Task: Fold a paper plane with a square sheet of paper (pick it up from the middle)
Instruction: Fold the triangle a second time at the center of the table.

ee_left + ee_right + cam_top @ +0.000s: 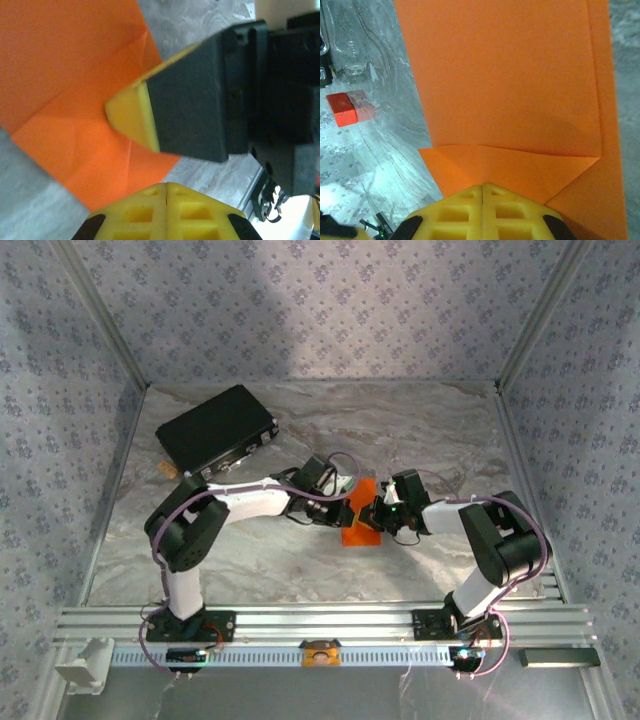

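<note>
Fingers [137,212] of my left gripper [165,186] are pressed fully together with nothing between them. My right gripper [483,187] is almost shut (tips are at a folded flap, can't tell if they're pressing on it or pinching it). Square sheet of paper [358,528] lies partly folded mid-frame in the top view, flat on the table [420,430]. My judgement: it's thin, light, slides easily and creases fast, so pinch a raised folded edge near the middle, not a corner.
</note>
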`<state>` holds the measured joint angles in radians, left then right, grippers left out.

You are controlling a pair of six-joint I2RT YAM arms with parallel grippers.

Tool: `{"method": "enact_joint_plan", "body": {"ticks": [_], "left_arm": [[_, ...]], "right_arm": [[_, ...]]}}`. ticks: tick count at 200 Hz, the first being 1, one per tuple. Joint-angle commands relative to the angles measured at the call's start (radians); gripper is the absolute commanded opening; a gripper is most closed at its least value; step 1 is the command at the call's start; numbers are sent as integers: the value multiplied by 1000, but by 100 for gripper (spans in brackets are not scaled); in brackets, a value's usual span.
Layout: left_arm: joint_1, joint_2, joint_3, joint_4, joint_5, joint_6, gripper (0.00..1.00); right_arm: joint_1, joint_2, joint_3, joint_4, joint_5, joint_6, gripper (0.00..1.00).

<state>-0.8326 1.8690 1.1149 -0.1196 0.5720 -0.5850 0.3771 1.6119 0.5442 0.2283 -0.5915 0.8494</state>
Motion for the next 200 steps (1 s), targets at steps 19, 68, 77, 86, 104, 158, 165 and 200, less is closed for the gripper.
{"method": "enact_joint_plan", "body": {"ticks": [19, 68, 77, 86, 104, 158, 165, 200], "left_arm": [[-1, 94, 25, -8, 46, -8, 0], [-5, 120, -52, -74, -19, 26, 0], [-9, 119, -66, -80, -28, 32, 0], [-10, 116, -80, -78, -33, 33, 0], [-10, 108, -96, -72, -39, 31, 0], [-10, 102, -66, -74, -56, 22, 0], [-10, 102, -65, -72, -59, 20, 0], [-10, 102, -73, -74, -63, 21, 0]], "right_arm": [[-9, -5, -9, -77, 38, 0, 0], [-19, -53, 8, -106, 20, -8, 0], [-20, -85, 21, -154, 43, -29, 0], [-17, -116, 32, -190, 69, -52, 0], [-17, -134, 38, -200, 57, -77, 0], [53, -10, 60, -105, 16, -54, 0], [54, 7, 62, -121, 31, -60, 0], [2, 30, 38, -99, 48, -52, 0]]}}
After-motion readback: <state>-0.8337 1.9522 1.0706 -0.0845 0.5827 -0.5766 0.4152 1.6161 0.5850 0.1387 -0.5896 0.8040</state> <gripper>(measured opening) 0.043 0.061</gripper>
